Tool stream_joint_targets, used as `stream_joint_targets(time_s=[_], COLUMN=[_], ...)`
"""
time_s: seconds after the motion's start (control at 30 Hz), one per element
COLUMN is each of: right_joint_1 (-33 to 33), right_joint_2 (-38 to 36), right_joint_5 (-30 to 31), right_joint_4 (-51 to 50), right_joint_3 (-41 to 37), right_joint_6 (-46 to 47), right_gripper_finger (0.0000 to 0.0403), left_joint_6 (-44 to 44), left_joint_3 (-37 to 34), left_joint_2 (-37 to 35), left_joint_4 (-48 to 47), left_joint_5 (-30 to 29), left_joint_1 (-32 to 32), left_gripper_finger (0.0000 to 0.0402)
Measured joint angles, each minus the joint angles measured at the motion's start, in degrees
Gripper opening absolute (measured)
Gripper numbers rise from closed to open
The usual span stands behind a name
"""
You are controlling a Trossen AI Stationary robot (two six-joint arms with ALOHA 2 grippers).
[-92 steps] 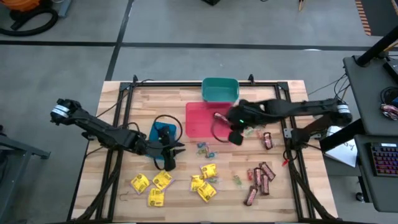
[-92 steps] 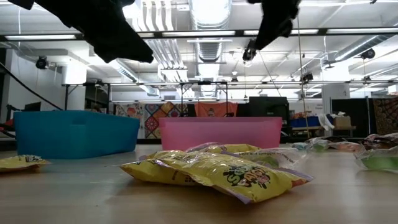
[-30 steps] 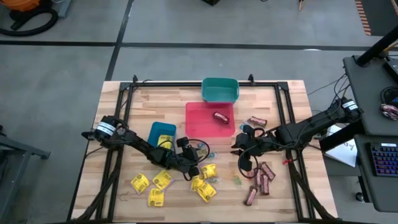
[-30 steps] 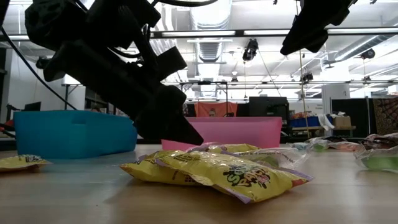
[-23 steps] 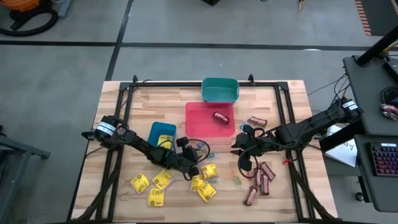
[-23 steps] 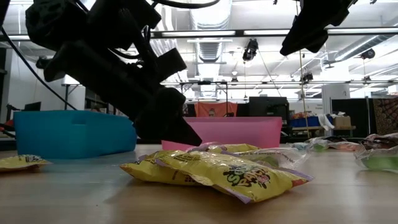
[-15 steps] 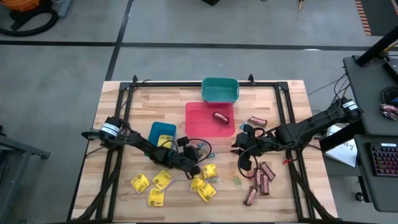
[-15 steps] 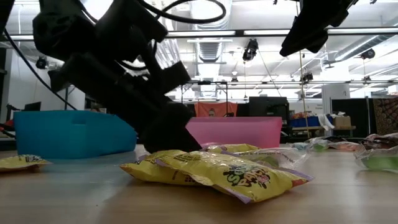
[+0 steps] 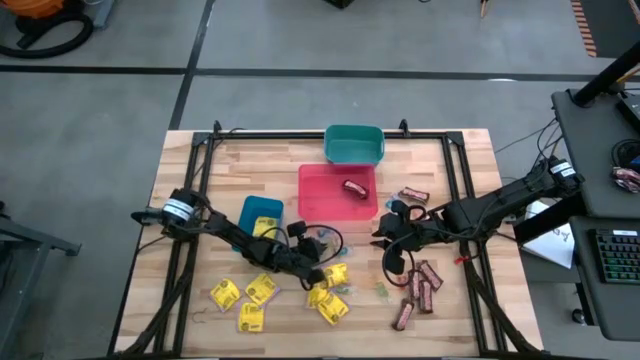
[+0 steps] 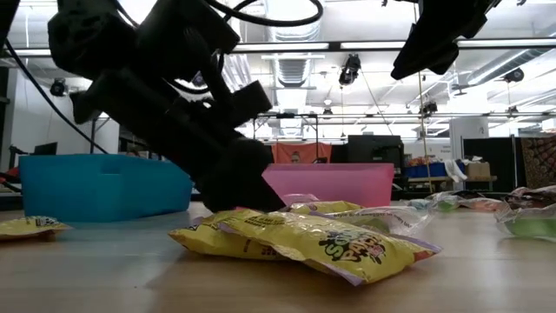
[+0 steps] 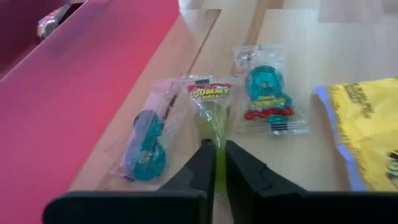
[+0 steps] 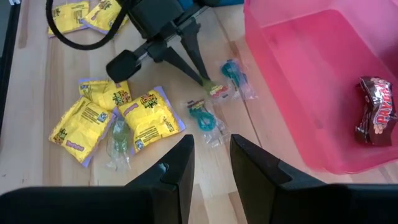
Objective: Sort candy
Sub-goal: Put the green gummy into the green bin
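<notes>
The counter (image 9: 230,160) is pale wood with visible grain, smooth and faintly shiny in the low view. The red bin (image 12: 292,68) looks like smooth plastic, slightly translucent at its wall; the blue bin (image 10: 95,187) and teal bin (image 9: 353,145) look like the same plastic, with a soft sheen. The gummy rings packet (image 11: 212,112) and its neighbours are clear, crinkled, glossy film. The yellow packets (image 12: 149,118) are shiny printed foil or plastic, wrinkled. The candy bar (image 12: 372,111) wears a glossy wrapper. The left gripper's fingers (image 11: 202,165) are matt black.
</notes>
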Motion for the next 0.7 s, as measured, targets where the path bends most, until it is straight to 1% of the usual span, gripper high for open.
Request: stream_joint_targets(time_s=[0.1,0.17,0.27,0.37,0.5,0.57,0.63,0.7], right_joint_1=[0.0,0.0,0.0,0.0,0.0,0.0,0.0,0.0], right_joint_2=[0.0,0.0,0.0,0.0,0.0,0.0,0.0,0.0], right_joint_5=[0.0,0.0,0.0,0.0,0.0,0.2,0.2,0.2], right_joint_4=[0.0,0.0,0.0,0.0,0.0,0.1,0.2,0.3], right_joint_3=[0.0,0.0,-0.1,-0.3,-0.7,-0.8,-0.9,-1.0], right_joint_6=[0.0,0.0,0.0,0.0,0.0,0.0,0.0,0.0], right_gripper_finger=[0.0098,0.0098,0.0098,0.0098,0.0098,0.0098,0.0098,0.0098], left_joint_6=[3.3,6.8,13.6,21.4,30.9,35.1,37.7,38.5], left_joint_3=[-0.2,-0.2,-0.1,-0.1,-0.1,-0.1,-0.1,-0.1], left_joint_2=[-3.0,-6.4,-11.9,-17.0,-22.7,-24.5,-25.9,-26.9], left_joint_4=[-1.5,-1.9,-2.8,-4.8,-5.9,-6.1,-6.2,-6.2], left_joint_5=[1.2,3.0,4.5,4.5,4.8,6.1,7.7,9.3], left_joint_1=[-0.1,-0.1,0.4,1.7,5.2,7.7,10.7,14.2], left_gripper_finger=[0.0008,0.0003,0.0002,0.0001,0.0,0.0,0.0,0.0])
